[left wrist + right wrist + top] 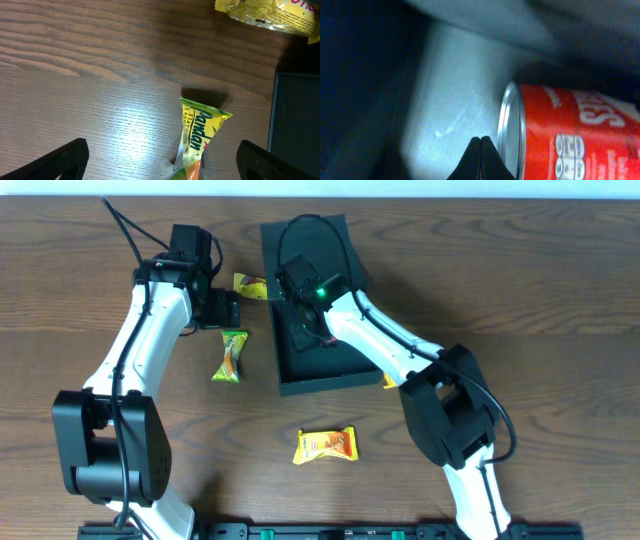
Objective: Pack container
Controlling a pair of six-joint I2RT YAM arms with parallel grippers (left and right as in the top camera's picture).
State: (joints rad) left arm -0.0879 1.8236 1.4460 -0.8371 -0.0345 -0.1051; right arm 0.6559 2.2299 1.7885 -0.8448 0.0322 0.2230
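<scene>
Overhead, nearest the arm bases, an orange-and-yellow packet (326, 446) lies alone on the wooden table (520, 290), out of sight of both wrist cameras. Farther out, a green-and-yellow packet (230, 356) lies just left of the container (330, 383). The left gripper (225, 315) hangs over the packet's far end. From above its jaws are hard to read. The left wrist view settles it: the two dark fingers (65, 160) stand spread wide with nothing between them but the packet's end, and they touch neither side of it. This view also shows the word "Pandan" printed on the wrapper, which is too small to read from above.

The container, a dark teal box, sits mid-table with its flap lid (310, 240) folded back on the far side. The right arm (375, 340) reaches into it and covers most of the inside, so overhead gives only a hint of red under the wrist. The right wrist view shows what is in there. A red can (570, 135) with a silver rim and white lettering appears to lie on its side on the box's floor. The right gripper (481, 147) has its tips pressed together on nothing, just beside the can's rim. Whether they touch it I cannot tell.

Farthest out, a yellow packet (250, 285) lies beside the container's far left corner. It shows crumpled at the top edge of the left wrist view.
</scene>
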